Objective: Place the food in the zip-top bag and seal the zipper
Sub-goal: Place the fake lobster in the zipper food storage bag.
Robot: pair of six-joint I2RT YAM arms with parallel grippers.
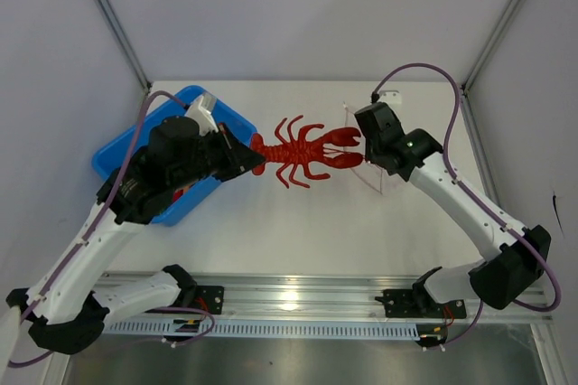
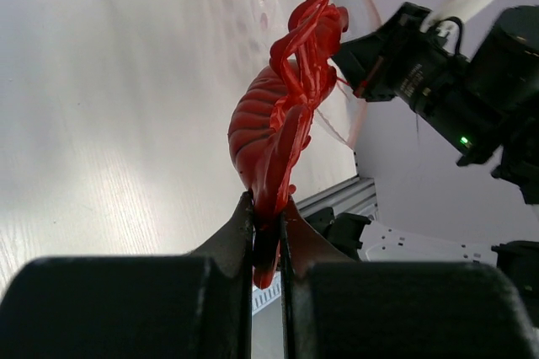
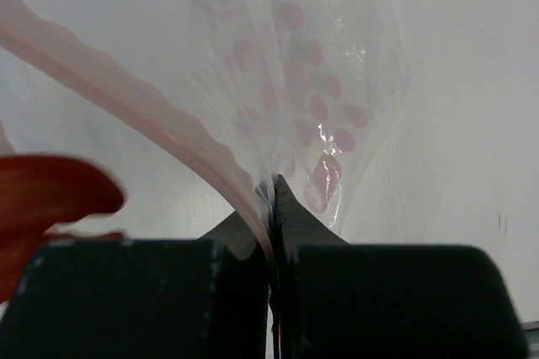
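Observation:
The food in view is a red toy lobster (image 1: 302, 152) (image 2: 274, 123), held level above the white table. My left gripper (image 1: 256, 162) (image 2: 268, 207) is shut on its tail. The lobster's claws (image 3: 50, 195) reach the mouth of the zip-top bag (image 1: 372, 177) (image 3: 286, 56), a clear bag with pink dots that hangs open. My right gripper (image 1: 363, 143) (image 3: 271, 186) is shut on the bag's mouth edge, pinching the pink zipper strip (image 3: 168, 123). The zipper is unsealed and curves away to the left.
A blue plastic bin (image 1: 226, 116) stands at the back left, mostly covered by my left arm; a bit of red (image 1: 181, 193) shows inside it. An aluminium rail (image 1: 289, 299) runs along the table's near edge. Grey walls enclose the table.

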